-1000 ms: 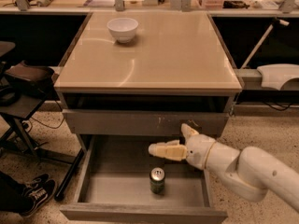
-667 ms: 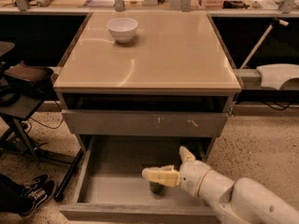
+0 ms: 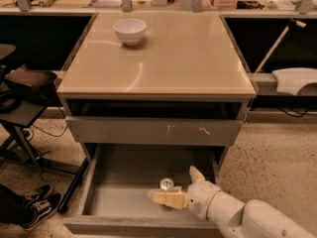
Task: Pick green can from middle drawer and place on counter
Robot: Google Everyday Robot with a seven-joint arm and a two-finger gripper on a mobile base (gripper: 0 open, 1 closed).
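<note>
The green can point(image 3: 166, 184) stands upright on the floor of the open middle drawer point(image 3: 124, 170), near its front; only its silver lid and a sliver of its dark body show. My gripper point(image 3: 172, 182) is low inside the drawer, open, with one pale finger point(image 3: 166, 198) in front of the can and the other point(image 3: 196, 174) to its right. The can sits between the fingers; I cannot tell if they touch it. The beige counter point(image 3: 163, 58) caps the cabinet above.
A white bowl point(image 3: 130, 30) sits at the counter's back left. A shut grey drawer front with pale scratches point(image 3: 153, 131) overhangs the open drawer. A black stand point(image 3: 25, 90) and shoes point(image 3: 34, 202) are at left; a white arm-like part point(image 3: 295, 79) is at right.
My gripper has moved down and left into the drawer, from above the can to around it. The can has not moved.
</note>
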